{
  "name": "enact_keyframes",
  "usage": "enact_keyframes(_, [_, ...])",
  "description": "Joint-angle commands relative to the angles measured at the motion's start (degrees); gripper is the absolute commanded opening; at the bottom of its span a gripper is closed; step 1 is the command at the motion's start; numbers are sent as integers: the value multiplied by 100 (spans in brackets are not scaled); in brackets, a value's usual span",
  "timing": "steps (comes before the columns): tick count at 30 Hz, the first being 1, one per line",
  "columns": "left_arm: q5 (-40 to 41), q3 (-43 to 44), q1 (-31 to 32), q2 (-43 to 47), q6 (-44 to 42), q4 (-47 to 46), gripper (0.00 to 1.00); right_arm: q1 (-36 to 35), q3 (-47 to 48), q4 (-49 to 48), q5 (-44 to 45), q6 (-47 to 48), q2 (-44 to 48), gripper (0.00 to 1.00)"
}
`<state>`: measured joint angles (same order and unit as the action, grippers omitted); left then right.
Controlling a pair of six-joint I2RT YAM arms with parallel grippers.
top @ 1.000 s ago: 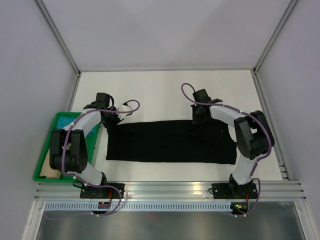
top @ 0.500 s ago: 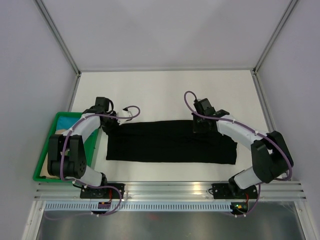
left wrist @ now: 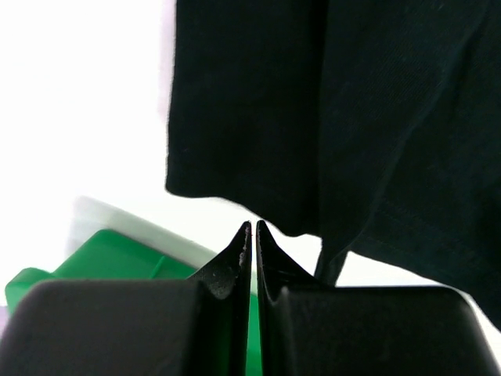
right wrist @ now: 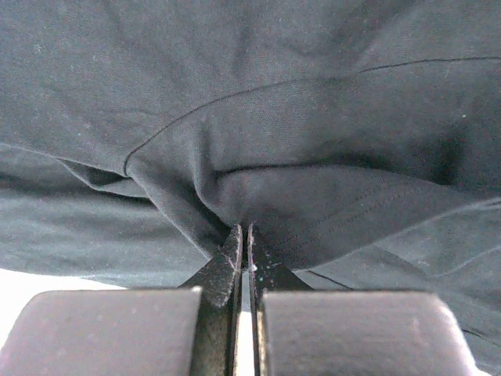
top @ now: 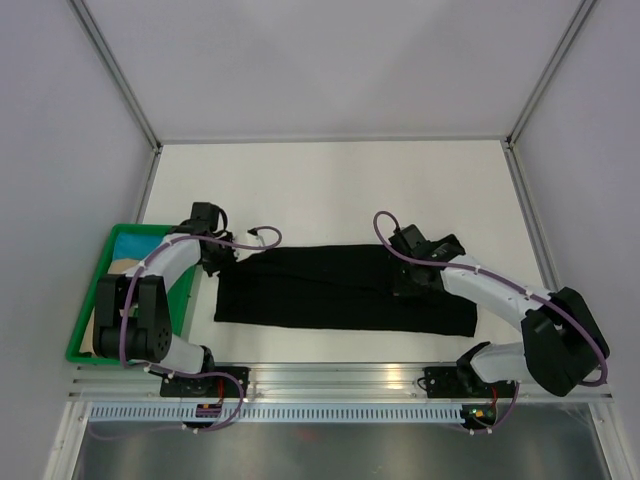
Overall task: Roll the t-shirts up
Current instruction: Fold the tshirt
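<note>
At the left edge of the table (top: 330,190) stands a green bin (top: 90,295). The top view shows teal and beige cloth lying in it, while the left wrist view catches only a green corner of it (left wrist: 117,258) beside the fingers. The left gripper (top: 222,262) sits just right of the bin, at the far left corner of the shirt (top: 340,295). From above its jaws are lost against the black cloth. The wrist view shows them (left wrist: 252,227) pressed together to a hairline slit, their tips right at the shirt's hem (left wrist: 352,117), with white table on either side. That view does not show whether any cloth is caught between them. The shirt lies in the near half of the table as a long black band folded lengthwise, running left to right from beside the bin towards the right edge, nearer the near edge than the far one. From above it looks almost flat, with faint creases. The right wrist view shows more: layered folds, a seam line and a bunched ridge of cloth (right wrist: 274,102). The right gripper (top: 405,272) is midway between the band's far and near edges, right of its middle. In its own view the jaws (right wrist: 243,229) are closed tight on a pinch of shirt, with wrinkles fanning out from the tips.
</note>
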<state>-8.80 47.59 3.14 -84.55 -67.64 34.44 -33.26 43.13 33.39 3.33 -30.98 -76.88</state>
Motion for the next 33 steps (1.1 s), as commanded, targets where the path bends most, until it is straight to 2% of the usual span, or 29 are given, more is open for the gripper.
enact_keyframes(1, [150, -66, 3, 229, -452, -156, 8, -6, 28, 247, 212, -66, 235, 0])
enact_keyframes(11, [212, -373, 12, 633, -663, -113, 10, -102, -121, 308, -316, -233, 314, 1])
enact_keyframes(15, [300, -234, 12, 703, -523, 123, 20, -181, -235, 457, -641, -180, 358, 27])
enact_keyframes(18, [-234, 292, 3, 695, 12, 623, 25, -199, -78, 843, -519, 21, 559, 41])
enact_keyframes(19, [-376, 407, 3, 695, 83, 756, 30, -199, 62, 941, -387, 74, 639, 44])
enact_keyframes(20, [-490, 513, 3, 703, 197, 819, 41, -199, 150, 1011, -369, 127, 718, 47])
enact_keyframes(21, [-596, 610, 3, 703, 198, 863, 42, -199, 238, 1090, -368, 267, 788, 51])
enact_keyframes(22, [-710, 637, 3, 703, 181, 915, 50, -199, 431, 1108, -368, 338, 893, 52])
enact_keyframes(27, [-772, 681, 12, 537, -74, 1223, 59, -199, 846, 803, -193, 804, 956, 56])
enact_keyframes(31, [-913, 497, 20, 344, -250, 1250, 61, -391, 714, -286, -464, 1478, 754, 56])
enact_keyframes(33, [-852, 479, 20, 168, -66, 1005, 61, -558, 731, -832, -666, 1752, 448, 56])
